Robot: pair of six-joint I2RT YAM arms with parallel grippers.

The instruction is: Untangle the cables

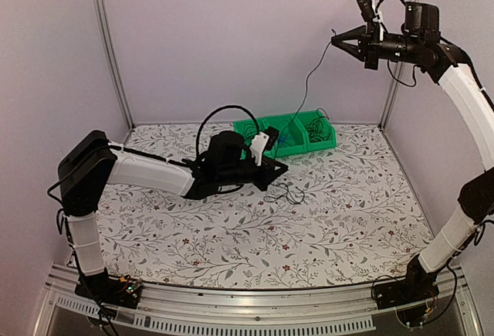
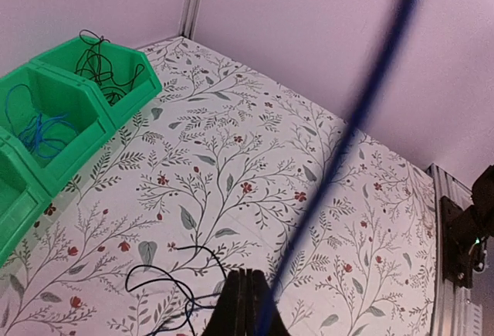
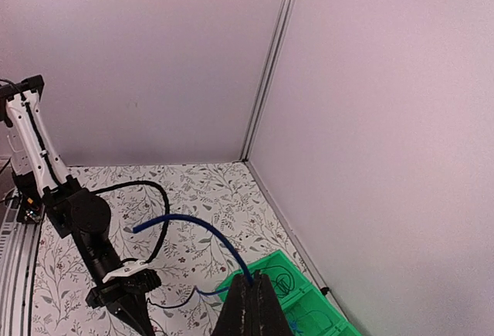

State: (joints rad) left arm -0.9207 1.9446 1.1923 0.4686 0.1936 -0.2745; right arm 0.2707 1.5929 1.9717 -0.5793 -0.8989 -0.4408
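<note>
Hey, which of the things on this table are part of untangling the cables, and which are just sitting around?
Part of the job: thin blue cable, held by the left fingers and the right fingers; loose tangle of thin black cables.
Just lying about: green plastic bins; thick black cable looped over the left arm; floral table cover.

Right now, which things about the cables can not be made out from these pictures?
1. Top external view: tangle too small, crossings unreadable.
2. Left wrist view: blue cable blurred near the lens, cut off by the top edge.
3. Left wrist view: left gripper and bottom edge hide part of the tangle.
4. Right wrist view: bottom edge cuts off the green bin.
</note>
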